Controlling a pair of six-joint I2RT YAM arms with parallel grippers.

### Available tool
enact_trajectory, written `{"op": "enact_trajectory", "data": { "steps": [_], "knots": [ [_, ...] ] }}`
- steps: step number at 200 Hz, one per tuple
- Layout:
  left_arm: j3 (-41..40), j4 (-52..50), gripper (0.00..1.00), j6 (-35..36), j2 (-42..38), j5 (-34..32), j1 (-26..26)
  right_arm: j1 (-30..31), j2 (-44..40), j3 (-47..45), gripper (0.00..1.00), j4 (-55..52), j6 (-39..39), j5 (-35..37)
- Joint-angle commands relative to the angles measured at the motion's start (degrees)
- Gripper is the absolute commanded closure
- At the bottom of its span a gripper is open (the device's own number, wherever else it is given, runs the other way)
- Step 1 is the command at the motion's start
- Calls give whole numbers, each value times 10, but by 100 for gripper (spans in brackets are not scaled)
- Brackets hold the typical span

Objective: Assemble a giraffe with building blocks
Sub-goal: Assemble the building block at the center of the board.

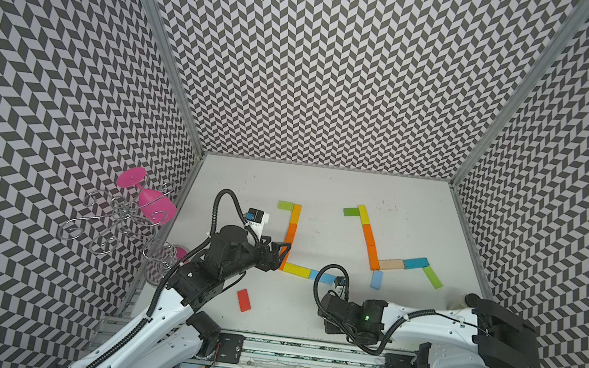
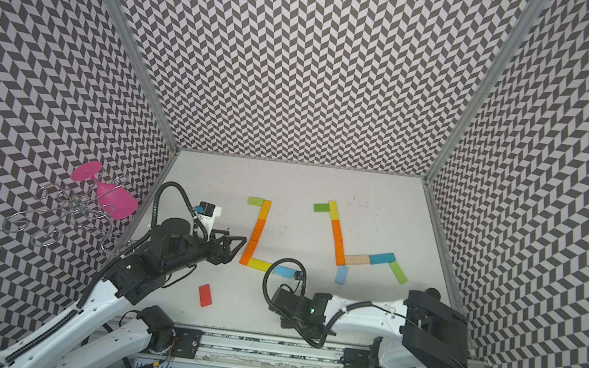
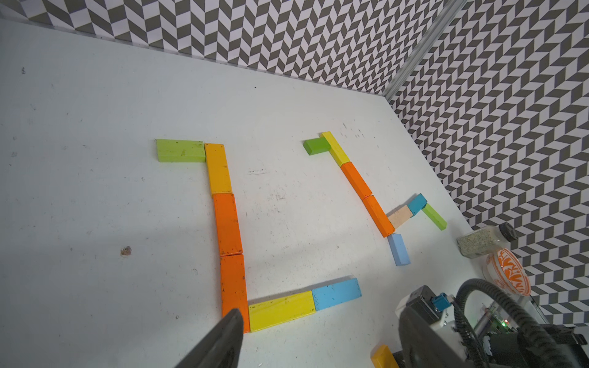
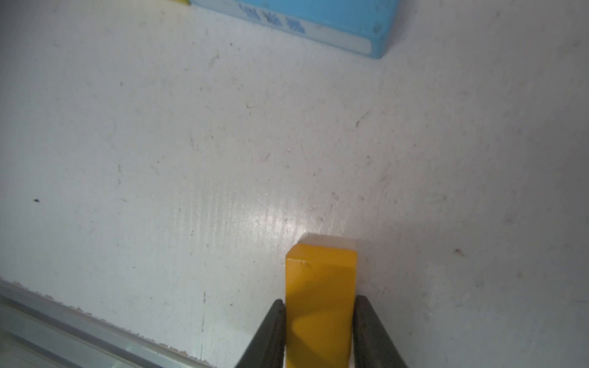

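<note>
On the table (image 1: 323, 188), the left figure (image 1: 291, 232) and right figure (image 1: 369, 236) are lying side by side — a loose block (image 1: 244, 300) is lying before the left one, a gripped block (image 4: 320, 302) before its right end.

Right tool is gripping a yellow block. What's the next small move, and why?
Probably carry the orange-yellow block, clamped in the right tool, to the free end of the blue block as a leg. The unfinished giraffe has no legs; the finished giraffe has a green leg at that spot.
</note>
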Motion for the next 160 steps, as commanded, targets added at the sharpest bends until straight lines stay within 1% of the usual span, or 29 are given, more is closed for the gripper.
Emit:
{"op": "enact_trajectory", "data": {
  "steps": [1, 20, 73, 160],
  "knots": [
    [-4, 16, 22, 3, -2, 3, -3, 1, 12, -8, 72, -7, 1, 1],
    [-5, 17, 22, 3, -2, 2, -4, -11, 22, 10, 73, -13, -23, 12],
    [-6, 16, 22, 2, -5, -5, -5, -70, 35, 32, 73, -16, -87, 10],
    [-6, 15, 21, 1, -12, -13, -14, -123, 52, 51, 72, 10, -127, 7]
  ]
}}
